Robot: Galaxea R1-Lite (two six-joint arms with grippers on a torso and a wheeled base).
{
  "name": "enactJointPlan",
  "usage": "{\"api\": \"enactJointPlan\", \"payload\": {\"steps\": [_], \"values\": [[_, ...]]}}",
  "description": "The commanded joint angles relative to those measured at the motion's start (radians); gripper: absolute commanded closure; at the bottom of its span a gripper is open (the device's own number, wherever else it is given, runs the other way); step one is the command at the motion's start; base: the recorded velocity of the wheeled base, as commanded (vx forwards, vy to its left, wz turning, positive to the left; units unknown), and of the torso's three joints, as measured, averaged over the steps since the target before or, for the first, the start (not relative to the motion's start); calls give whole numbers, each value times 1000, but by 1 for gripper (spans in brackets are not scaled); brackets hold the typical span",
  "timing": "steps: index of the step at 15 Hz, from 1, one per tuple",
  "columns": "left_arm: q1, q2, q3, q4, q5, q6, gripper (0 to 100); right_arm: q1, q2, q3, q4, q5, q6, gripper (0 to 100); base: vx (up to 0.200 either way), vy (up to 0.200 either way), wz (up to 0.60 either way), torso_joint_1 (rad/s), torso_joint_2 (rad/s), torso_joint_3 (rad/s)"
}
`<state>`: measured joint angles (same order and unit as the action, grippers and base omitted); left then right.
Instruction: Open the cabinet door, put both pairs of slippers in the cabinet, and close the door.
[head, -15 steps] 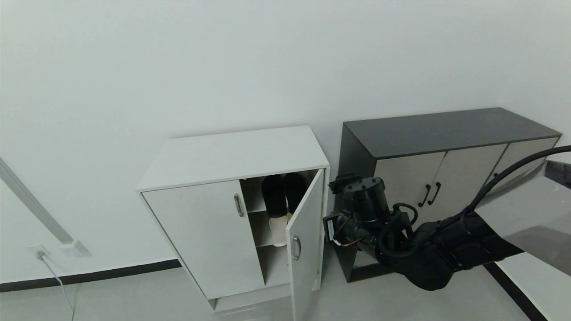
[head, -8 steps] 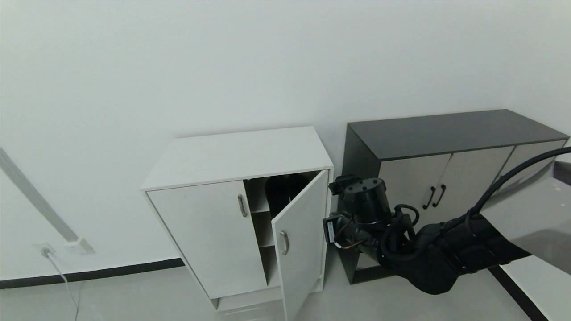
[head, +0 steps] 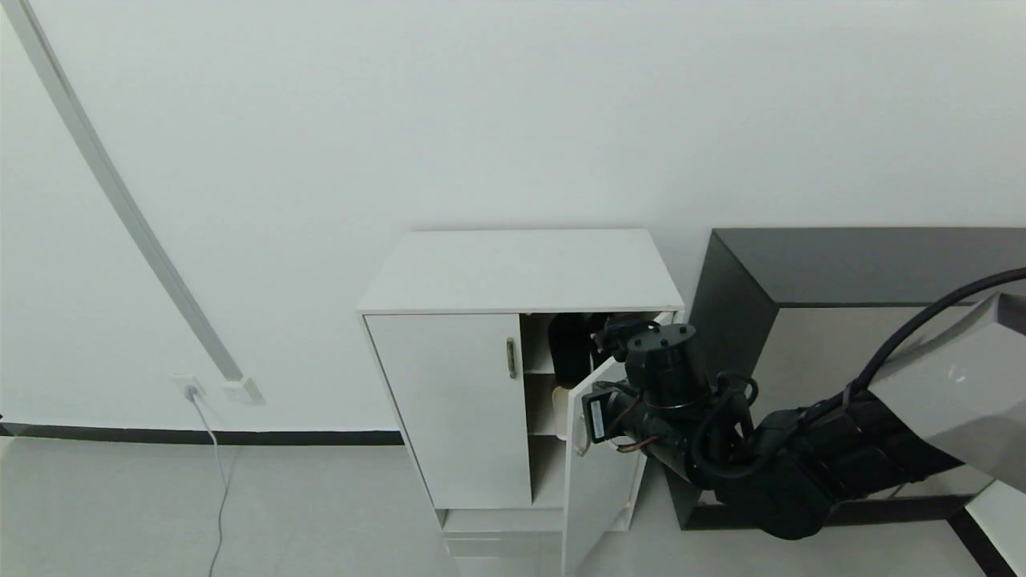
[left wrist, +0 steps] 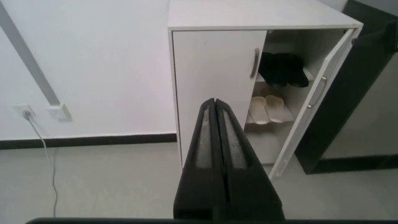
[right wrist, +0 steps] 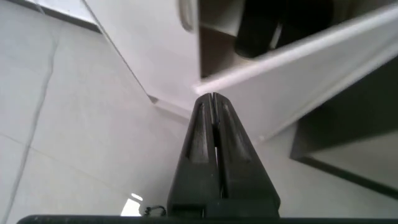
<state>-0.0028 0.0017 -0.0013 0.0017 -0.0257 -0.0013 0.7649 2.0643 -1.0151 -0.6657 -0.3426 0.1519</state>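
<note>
White wall, pale tiled floor, and the white cabinet stands against it beside a dark sideboard. Both pairs are in: black slippers on the top shelf, cream slippers on the one below. The right-hand door hangs ajar, the left-hand door closed. The right gripper, fingers pressed together and empty, sits right by the ajar door's outer side; touching or not, I can't tell. The left gripper, likewise pressed together and empty, hangs well back. That door looks light and free-swinging, so I'd push flat near the handle, away from the hinges.
</note>
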Motion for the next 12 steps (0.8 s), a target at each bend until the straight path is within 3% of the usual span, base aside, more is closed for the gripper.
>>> {"api": "enactJointPlan", "payload": {"steps": [1, 7, 12], "values": [[0, 0, 0, 0, 0, 0, 100, 2, -3, 13, -18, -1, -3, 100, 0, 0, 0, 0, 0, 0], [0, 0, 0, 1, 0, 1, 100, 4, -118, 205, -60, 11, -25, 100, 0, 0, 0, 0, 0, 0], [0, 0, 0, 1, 0, 1, 100, 30, -145, 360, -160, 14, -31, 100, 200, 0, 0, 0, -3, 4]]}}
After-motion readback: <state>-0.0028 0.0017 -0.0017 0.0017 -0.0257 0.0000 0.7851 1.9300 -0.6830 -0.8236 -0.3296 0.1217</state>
